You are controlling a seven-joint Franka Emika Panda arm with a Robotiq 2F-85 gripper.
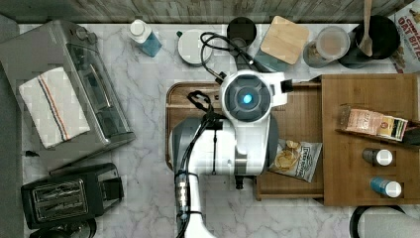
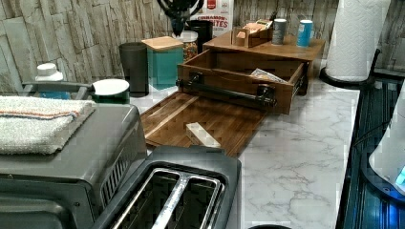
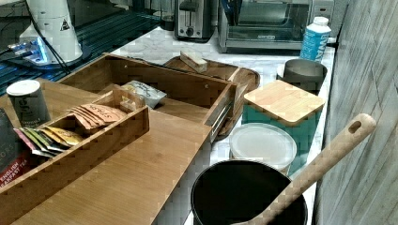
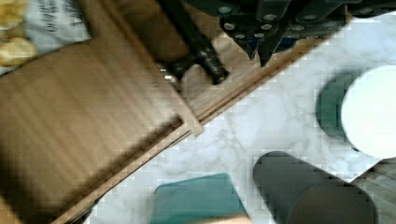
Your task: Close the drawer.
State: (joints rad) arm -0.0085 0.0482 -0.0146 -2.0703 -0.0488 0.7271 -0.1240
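Currently the drawer (image 2: 239, 78) stands pulled out of the wooden box (image 1: 366, 144), over the serving tray (image 2: 205, 119), a snack bag (image 1: 295, 158) inside. Gripper (image 4: 259, 44) hangs above the drawer's black bar handle (image 2: 227, 91) end; finger spacing cannot be told.

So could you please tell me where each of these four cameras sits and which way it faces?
Top view: overhead, looking straight down on the counter; the white arm covers part of the open drawer.
Left view: low behind the toaster, facing the drawer's black handle.
Right view: behind the wooden box top, facing the toaster oven; robot base at the right view's left.
Wrist view: on the arm, looking down at the handle; hand visible.
Left and right views share the chip bag.
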